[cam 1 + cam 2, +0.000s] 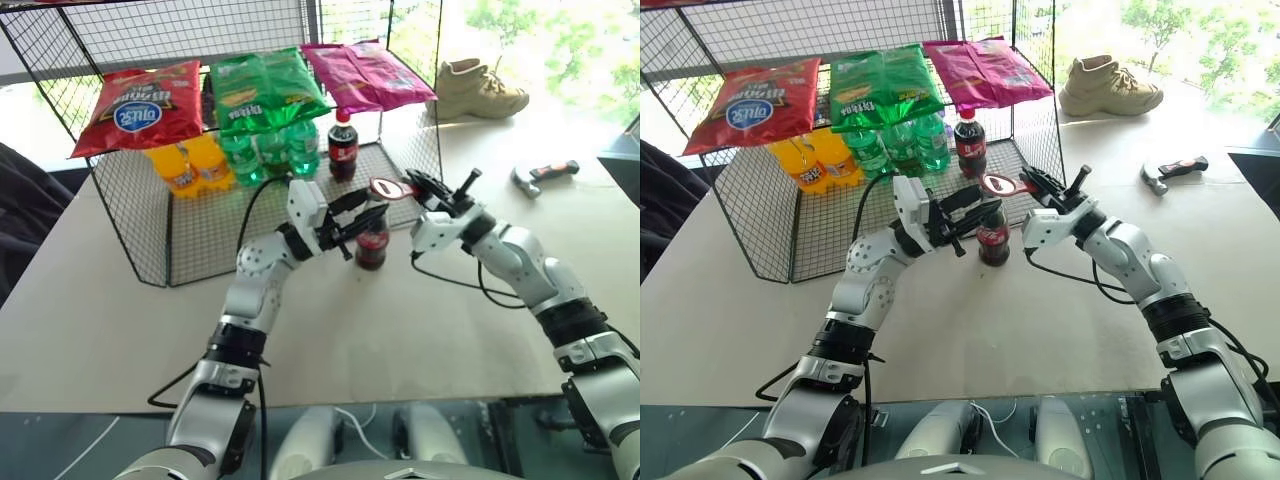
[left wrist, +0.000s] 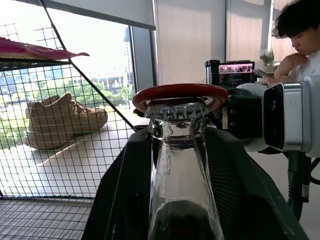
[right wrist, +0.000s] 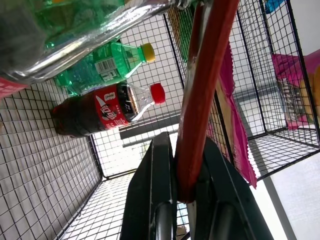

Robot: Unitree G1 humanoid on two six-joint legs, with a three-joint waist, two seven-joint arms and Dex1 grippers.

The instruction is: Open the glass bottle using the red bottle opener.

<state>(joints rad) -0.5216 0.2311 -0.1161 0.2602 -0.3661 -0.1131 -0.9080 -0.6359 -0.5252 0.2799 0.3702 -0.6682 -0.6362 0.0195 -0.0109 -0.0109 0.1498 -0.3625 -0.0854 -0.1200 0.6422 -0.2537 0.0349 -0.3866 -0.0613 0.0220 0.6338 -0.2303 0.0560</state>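
The right gripper [image 1: 418, 186] has its two black fingers [image 3: 162, 190] pinched tight on the handle of the red bottle opener [image 1: 391, 189], holding it flat with the ring head reaching toward nine o'clock. That ring sits over the crimped metal cap [image 2: 176, 108] of the glass bottle [image 1: 372, 240], level with it or just resting on it; whether the metal lip has hooked under the cap edge I cannot tell.

The left gripper [image 1: 345, 226] stands partly open with its fingers [image 2: 120, 200] on either side of the bottle's neck and shoulder. Whether they press the glass or only flank it cannot be told.

The bottle stands upright on the pale table [image 1: 100, 300], at six o'clock from the plastic cola bottle [image 1: 342, 146] in the wire rack [image 1: 150, 240].

Judging by its look, the glass is stiff, smooth and breakable, fairly heavy with drink and narrow-based, so it may tip under levering. It is best gripped firmly low on the neck or at the shoulder.
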